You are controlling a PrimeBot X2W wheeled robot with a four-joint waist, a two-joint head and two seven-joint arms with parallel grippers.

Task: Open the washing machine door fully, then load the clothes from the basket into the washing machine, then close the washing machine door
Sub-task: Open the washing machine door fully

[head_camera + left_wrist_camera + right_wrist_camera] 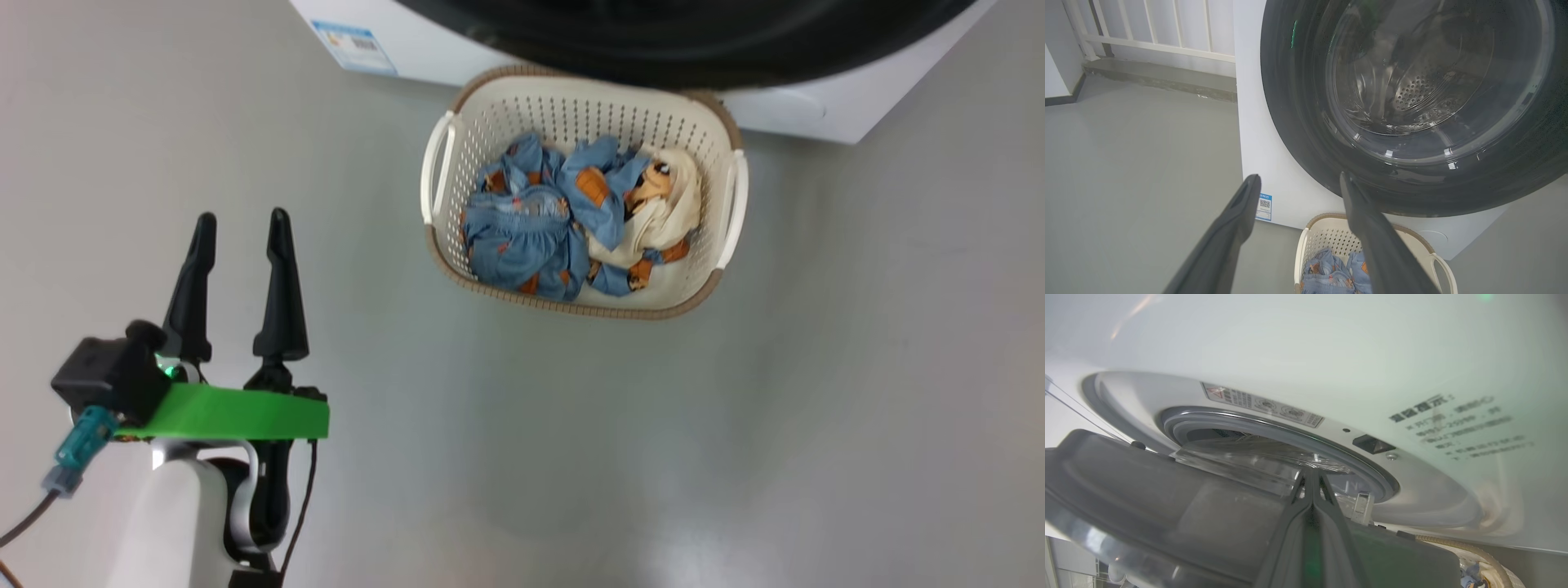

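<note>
The washing machine (457, 49) stands at the top of the head view, its black door (694, 41) hanging over the basket (571, 110). Inside the basket lie the clothes (531, 229): blue printed garments and a cream-white piece (678, 204). At the lower left my left gripper (242, 216) is open and empty, well left of the basket. The left wrist view looks between its fingers (1299, 177) at the door (1298, 102) and the basket (1327, 237) below. My right gripper (1312, 473) is shut, its tips against the door's dark grey inner face (1147, 490). The door stands ajar from the grey rubber ring (1274, 426).
A blue label (1264, 206) marks the machine's lower left corner. Open grey floor (653, 449) spreads in front of the basket. A white railing (1167, 32) on a raised step runs behind the machine's left side. The basket's rim (1474, 549) shows below the door.
</note>
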